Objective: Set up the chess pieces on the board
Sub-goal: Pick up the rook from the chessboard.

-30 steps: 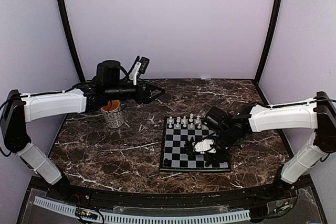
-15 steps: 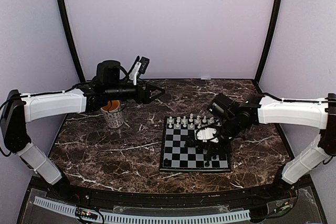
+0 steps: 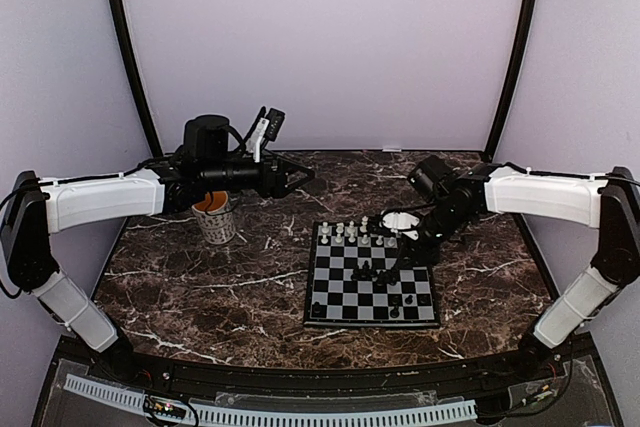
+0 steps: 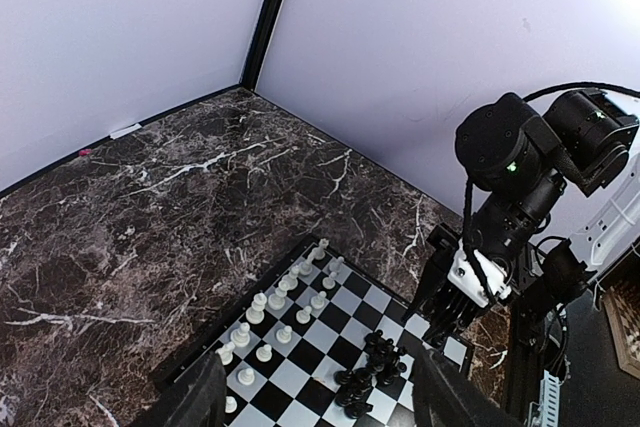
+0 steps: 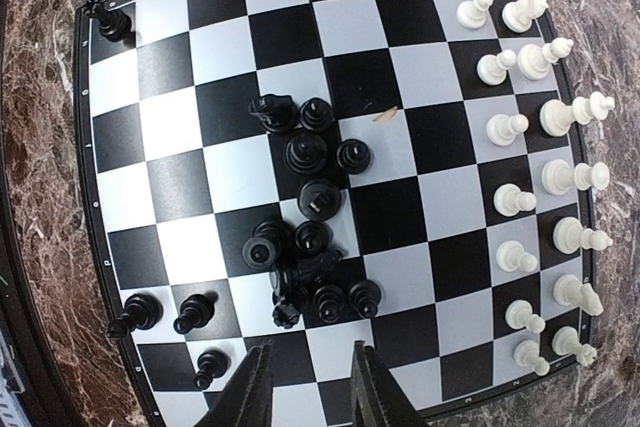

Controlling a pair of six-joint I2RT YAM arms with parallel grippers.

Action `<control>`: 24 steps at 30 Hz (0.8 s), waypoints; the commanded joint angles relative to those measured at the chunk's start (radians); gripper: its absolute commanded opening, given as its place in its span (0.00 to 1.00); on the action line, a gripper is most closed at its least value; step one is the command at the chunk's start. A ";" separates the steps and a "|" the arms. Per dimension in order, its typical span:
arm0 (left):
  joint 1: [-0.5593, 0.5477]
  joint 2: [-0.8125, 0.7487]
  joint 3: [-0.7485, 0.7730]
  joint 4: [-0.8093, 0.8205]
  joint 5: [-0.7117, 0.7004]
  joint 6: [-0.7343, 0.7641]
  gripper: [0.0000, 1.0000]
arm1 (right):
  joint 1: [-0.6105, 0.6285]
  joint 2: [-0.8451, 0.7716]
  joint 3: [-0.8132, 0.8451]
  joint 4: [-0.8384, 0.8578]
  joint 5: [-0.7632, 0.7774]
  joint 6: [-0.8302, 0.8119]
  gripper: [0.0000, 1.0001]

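From above, the board [image 3: 330, 292] sat toward five o'clock on the tabletop [image 3: 200, 287]. The right gripper [image 3: 392, 259] hung over it, and the left gripper [image 3: 300, 177] hung out at eleven.

The left wrist view showed that hand's fingers [image 4: 205, 392] spread wide and empty, with the white pieces [image 4: 275, 317] ranked in rows.

In the right wrist view the jaws were barely parted, holding nothing. The black pieces [image 5: 305, 237] lay heaped, so I'd drop straight onto an outlying one to avoid toppling its neighbours.

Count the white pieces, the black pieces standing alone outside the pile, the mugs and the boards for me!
White pieces: 16
Black pieces standing alone: 4
Mugs: 1
Boards: 1
Total: 22, leaving out the black pile, which is too tangled to count for sure.
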 commanded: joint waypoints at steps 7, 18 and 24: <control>-0.002 -0.008 0.035 0.002 0.021 -0.001 0.65 | 0.001 0.053 -0.016 0.025 -0.060 -0.019 0.25; -0.002 -0.002 0.037 -0.001 0.019 0.004 0.65 | 0.014 0.096 -0.022 0.041 -0.047 -0.037 0.25; -0.001 0.002 0.038 -0.003 0.019 0.004 0.65 | 0.019 0.109 -0.028 0.054 -0.029 -0.036 0.26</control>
